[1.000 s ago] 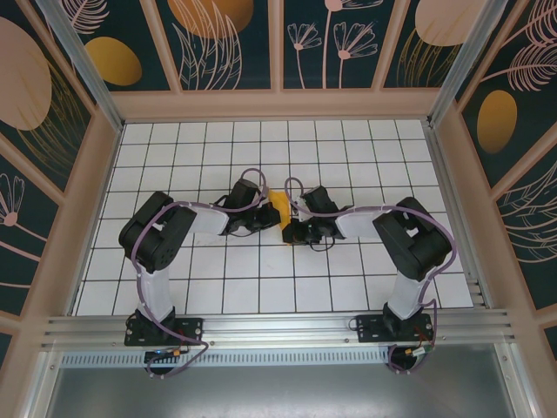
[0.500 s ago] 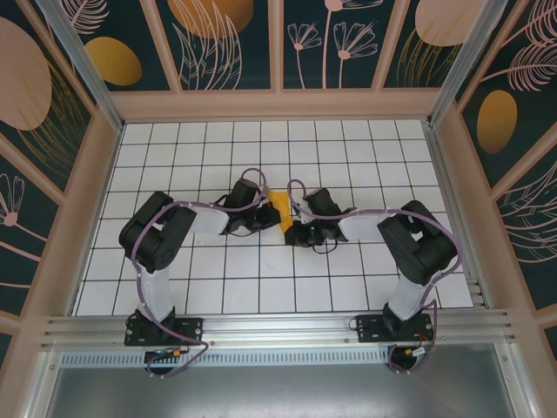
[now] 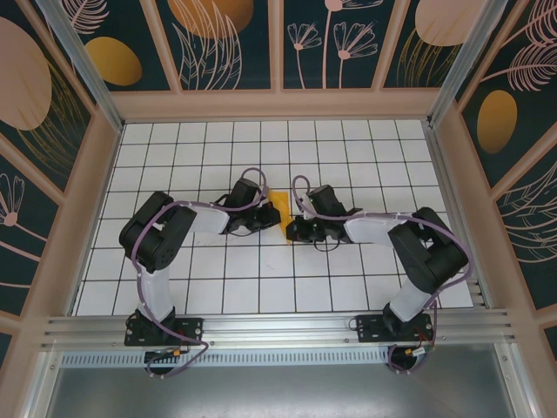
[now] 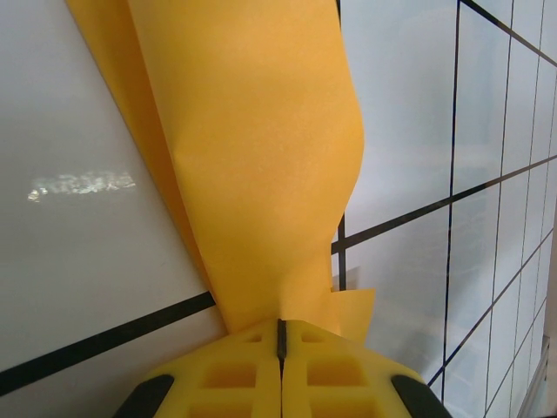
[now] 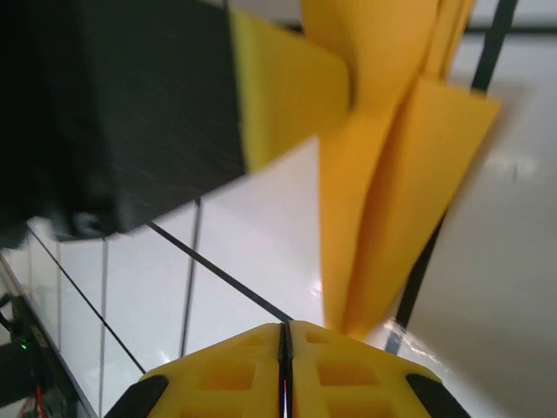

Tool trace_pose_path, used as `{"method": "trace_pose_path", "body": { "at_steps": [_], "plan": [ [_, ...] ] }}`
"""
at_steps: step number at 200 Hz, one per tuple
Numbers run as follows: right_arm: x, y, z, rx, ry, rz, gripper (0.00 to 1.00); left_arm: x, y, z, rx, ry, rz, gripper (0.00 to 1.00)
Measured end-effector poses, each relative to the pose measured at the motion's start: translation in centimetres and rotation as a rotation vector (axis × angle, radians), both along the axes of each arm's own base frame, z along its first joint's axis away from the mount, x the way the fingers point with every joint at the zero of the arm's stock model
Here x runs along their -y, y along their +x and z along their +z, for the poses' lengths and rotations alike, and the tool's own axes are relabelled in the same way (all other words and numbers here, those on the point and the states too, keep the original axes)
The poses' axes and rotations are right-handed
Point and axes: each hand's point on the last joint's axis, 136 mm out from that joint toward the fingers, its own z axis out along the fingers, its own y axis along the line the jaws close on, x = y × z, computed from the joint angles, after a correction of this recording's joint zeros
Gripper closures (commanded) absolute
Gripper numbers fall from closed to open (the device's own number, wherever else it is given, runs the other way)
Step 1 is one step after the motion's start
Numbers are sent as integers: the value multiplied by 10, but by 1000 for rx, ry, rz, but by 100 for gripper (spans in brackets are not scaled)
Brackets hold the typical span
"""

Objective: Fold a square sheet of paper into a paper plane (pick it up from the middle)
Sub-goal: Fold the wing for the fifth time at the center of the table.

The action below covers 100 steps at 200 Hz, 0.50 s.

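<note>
The square sheet of paper (image 3: pixel 278 205) is folded into a narrow, layered orange-yellow wedge at the middle of the grid table. My left gripper (image 3: pixel 271 216) is on its left side. In the left wrist view the yellow jaws (image 4: pixel 280 324) are shut, and the paper (image 4: pixel 261 157) runs up from the pinch. My right gripper (image 3: pixel 291 232) is just right of the wedge's near end. In the right wrist view my right gripper (image 5: pixel 285 327) is shut and empty. The paper's lower tip (image 5: pixel 374 244) ends beside it on the right, outside the jaws.
The white grid table (image 3: pixel 261 279) is walled by wooden frames and painted panels (image 3: pixel 218 43). The left gripper's black body and one yellow finger (image 5: pixel 287 91) hang close above the right gripper's jaws. Both arms' elbows are raised well above the table at left and right.
The right arm has swung its elbow out to the right and its gripper has slipped back off the paper. The wedge looks about as wide as before. The left gripper keeps its hold.
</note>
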Motion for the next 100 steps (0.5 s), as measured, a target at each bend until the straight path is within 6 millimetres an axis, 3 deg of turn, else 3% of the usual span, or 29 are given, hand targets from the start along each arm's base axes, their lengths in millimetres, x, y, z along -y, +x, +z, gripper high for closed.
{"method": "trace_pose_path", "body": {
  "at_steps": [32,86,100],
  "plan": [
    [-8,16,7,25,18,-16,89,0,0,0,0,0,0,92],
    [-6,15,-30,-48,-42,-20,90,0,0,0,-2,1,0,92],
    [-6,15,-32,-51,-42,-19,90,0,0,0,-3,2,-1,91]
  ]
}}
